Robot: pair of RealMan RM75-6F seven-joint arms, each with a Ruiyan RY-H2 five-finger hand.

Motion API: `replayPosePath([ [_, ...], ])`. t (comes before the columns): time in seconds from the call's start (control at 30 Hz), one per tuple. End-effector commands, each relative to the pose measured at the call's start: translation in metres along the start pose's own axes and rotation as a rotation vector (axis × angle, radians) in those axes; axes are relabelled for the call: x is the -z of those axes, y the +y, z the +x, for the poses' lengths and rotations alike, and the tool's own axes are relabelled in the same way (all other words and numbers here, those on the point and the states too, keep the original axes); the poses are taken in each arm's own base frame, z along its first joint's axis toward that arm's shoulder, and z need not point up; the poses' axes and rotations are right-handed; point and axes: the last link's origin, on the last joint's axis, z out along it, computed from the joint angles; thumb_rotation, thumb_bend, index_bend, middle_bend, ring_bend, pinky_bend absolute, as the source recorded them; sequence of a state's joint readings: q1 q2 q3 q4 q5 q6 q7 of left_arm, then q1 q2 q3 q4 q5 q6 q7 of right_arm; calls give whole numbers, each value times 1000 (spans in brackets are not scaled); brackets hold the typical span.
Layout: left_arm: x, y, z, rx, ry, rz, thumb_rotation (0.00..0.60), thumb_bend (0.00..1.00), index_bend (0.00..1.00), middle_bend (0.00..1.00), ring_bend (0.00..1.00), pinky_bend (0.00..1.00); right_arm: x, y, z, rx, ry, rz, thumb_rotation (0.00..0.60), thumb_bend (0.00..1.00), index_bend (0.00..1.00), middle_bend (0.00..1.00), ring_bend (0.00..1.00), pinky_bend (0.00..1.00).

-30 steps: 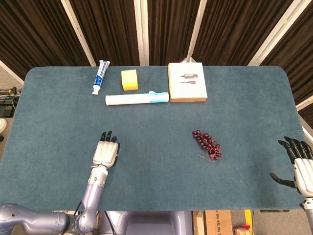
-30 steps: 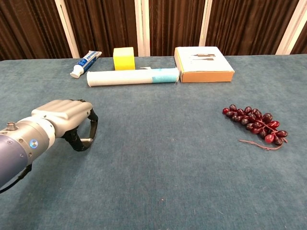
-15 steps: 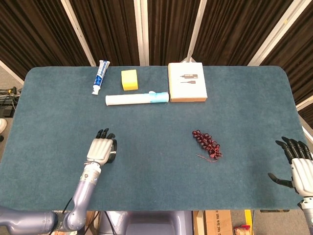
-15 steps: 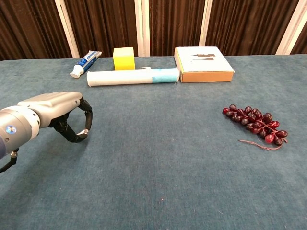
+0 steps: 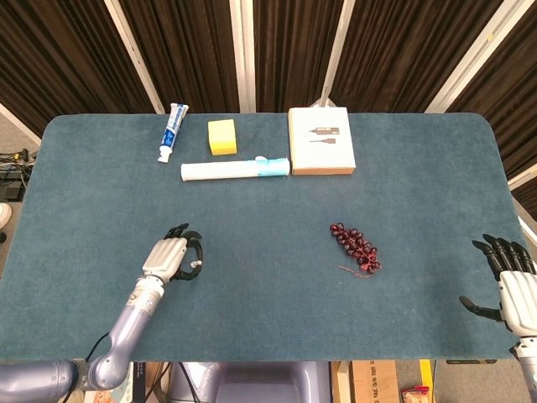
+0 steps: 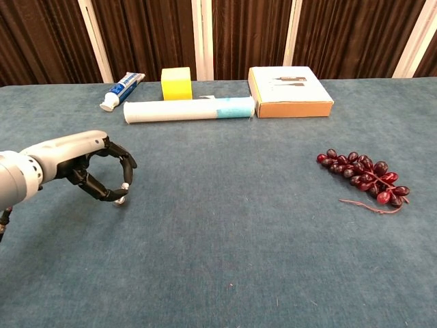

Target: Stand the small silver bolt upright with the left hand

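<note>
My left hand (image 5: 170, 255) (image 6: 76, 164) hovers low over the near-left part of the blue table (image 5: 277, 210), with its fingers curled round. It pinches the small silver bolt (image 6: 123, 194) (image 5: 195, 267) between the thumb and a fingertip. In the chest view the bolt looks roughly upright, its lower end at or just above the cloth; I cannot tell whether it touches. My right hand (image 5: 508, 280) hangs at the table's right edge with fingers spread and nothing in it.
At the back lie a toothpaste tube (image 5: 172, 131), a yellow block (image 5: 221, 136), a white roll with a light-blue end (image 5: 235, 170) and a flat cardboard box (image 5: 320, 140). A bunch of dark red grapes (image 5: 356, 247) lies right of centre.
My left hand has risen a little and turned, so its curled fingers and the pinched bolt now show at its right side. The right hand has barely moved.
</note>
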State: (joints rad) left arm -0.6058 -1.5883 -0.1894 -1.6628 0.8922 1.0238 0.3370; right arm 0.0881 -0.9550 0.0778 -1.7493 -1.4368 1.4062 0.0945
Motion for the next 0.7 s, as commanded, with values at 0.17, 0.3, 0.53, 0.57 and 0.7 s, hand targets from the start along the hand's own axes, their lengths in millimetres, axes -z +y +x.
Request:
replayPosePath([
  [0.17,1,-15,8,86,-27,-47,600,523,565,207,0,0,0,-1,-1,5,-6,1,600,154,175,108,62,0],
  [0.3,2,-19,8,85,-51,-65,600,522,565,202,0,0,0,-2,-1,4,-5,3,600,154,175,109,62,0],
  [0.53,3,-30,8,100,-87,-77,600,519,565,199,0,0,0,-1,-1,3,-7,2,600,155,175,108,62,0],
  [0.57,2,-31,8,103,-90,-77,600,519,565,199,0,0,0,-1,-1,2,-7,3,600,154,175,108,62,0],
  [0.7,3,-32,10,111,-97,-94,600,518,561,195,0,0,0,-2,-1,2,-6,5,600,154,175,108,62,0],
])
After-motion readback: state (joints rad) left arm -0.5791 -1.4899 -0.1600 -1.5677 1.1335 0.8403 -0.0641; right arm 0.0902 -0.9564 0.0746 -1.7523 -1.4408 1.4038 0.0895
